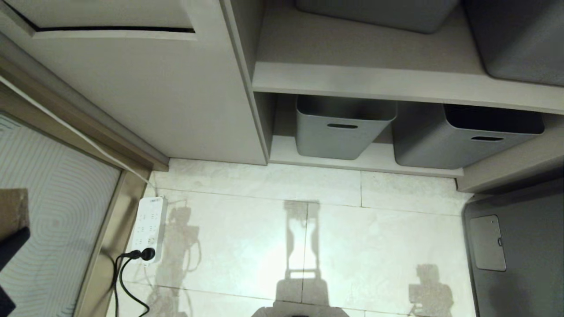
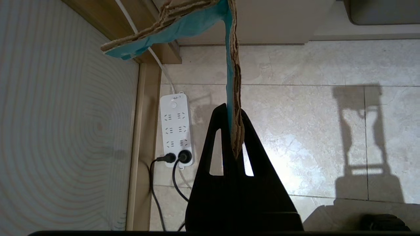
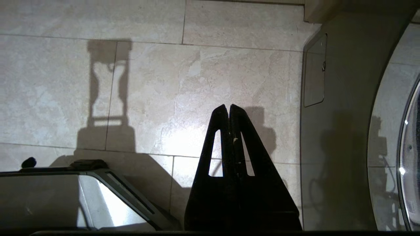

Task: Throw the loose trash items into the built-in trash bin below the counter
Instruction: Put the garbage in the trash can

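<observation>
1. I have the left gripper (image 2: 233, 131) clamped on a scrap of tan cardboard with turquoise paper (image 2: 233, 82); the jaws pinch its lower end, and the strip runs straight on past the tips before folding off to one side

2. The scrap's long axis lies in line with the jaws, so it sticks out ahead of them rather than across

3. In the head view only a tan corner of the scrap (image 1: 13, 211) shows at the far left edge, out in front of the upright ribbed panel (image 1: 57, 211)

4. The beige cabinet panel (image 1: 145, 101) stands ahead of that arm and toward the middle, with the dark slot of what I judge to be the bin flap (image 1: 114, 30) high on it; the left arm is plainly the nearer one, and I expect to carry the scrap up and inward to reach the flap

5. The right gripper (image 3: 229, 131) hangs parked over the floor tiles (image 3: 164, 82), jaws together and holding nothing

6. Grey storage tubs (image 1: 341, 132) sit on the shelves to the right

7. The white power strip (image 2: 175, 129) on the floor bears a small mark by its switch that I cannot read; no sticker or other writing shows
</observation>
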Controlling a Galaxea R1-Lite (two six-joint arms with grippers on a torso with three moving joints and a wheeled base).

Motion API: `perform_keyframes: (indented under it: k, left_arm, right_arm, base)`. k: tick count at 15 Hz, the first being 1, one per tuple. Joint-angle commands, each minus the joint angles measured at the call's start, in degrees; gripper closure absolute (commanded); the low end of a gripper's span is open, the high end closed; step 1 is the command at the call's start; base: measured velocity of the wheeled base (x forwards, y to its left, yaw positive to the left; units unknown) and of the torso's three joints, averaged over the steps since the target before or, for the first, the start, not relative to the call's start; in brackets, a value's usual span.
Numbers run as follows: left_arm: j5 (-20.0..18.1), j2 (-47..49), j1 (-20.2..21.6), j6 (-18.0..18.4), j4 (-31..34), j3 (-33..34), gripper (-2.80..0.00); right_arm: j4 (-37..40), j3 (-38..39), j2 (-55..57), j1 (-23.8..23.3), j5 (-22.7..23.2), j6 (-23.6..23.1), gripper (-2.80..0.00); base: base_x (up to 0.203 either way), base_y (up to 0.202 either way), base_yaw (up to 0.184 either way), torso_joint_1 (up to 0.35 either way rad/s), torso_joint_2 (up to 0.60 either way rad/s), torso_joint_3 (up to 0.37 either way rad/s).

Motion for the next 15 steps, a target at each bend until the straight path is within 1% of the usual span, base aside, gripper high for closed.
perform_keyframes:
  k: [1,4,7,8,15]
  left_arm:
    - [0.1,-3.8,0.1,0.1,1.0,0.5,0.00]
    - [0.4,-10.3,0.2,0.0,8.2,-0.1,0.00]
    - [0.8,-16.7,0.2,0.0,17.7,-0.7,0.00]
    - [0.8,-16.9,0.2,0.0,18.5,-0.8,0.00]
    - [0.0,-15.6,0.0,0.6,18.5,0.4,0.00]
  right_arm:
    - [0.0,0.0,0.1,0.0,0.0,0.0,0.00]
    - [0.0,0.0,0.1,0.0,0.0,0.0,0.00]
    - [0.0,0.0,0.1,0.1,0.0,0.0,0.00]
    - [0.0,0.0,0.1,0.0,0.0,0.0,0.00]
    - [0.0,0.0,0.1,0.0,0.0,0.0,0.00]
  base:
    - [0.000,0.000,0.000,-0.001,0.01,0.212]
    - [0.000,0.000,0.000,0.004,0.00,0.198]
    - [0.000,0.000,0.000,0.003,0.00,0.205]
    - [0.000,0.000,0.000,0.001,0.00,0.204]
    - [0.000,0.000,0.000,0.002,0.00,0.205]
